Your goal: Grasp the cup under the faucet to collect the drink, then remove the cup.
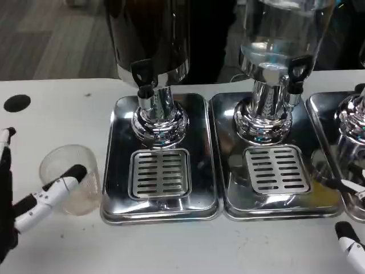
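A clear plastic cup (71, 180) stands on the white table just left of the left drip tray (120, 171), away from the dark dispenser's faucet (144, 77). My left hand (34, 200) is at the lower left. One white finger with a black tip is above the cup's near side, not touching it, while another finger (5, 137) points up well to the cup's left, apart from it. At the bottom right corner my right hand (349, 242) has its fingers spread, with nothing in them.
A dark dispenser (151, 34) and a clear water dispenser (279, 34) stand on two steel drip trays with slotted grates (159, 173). A third dispenser (355, 117) is at the right edge. A black round mark (17, 103) is on the table at far left.
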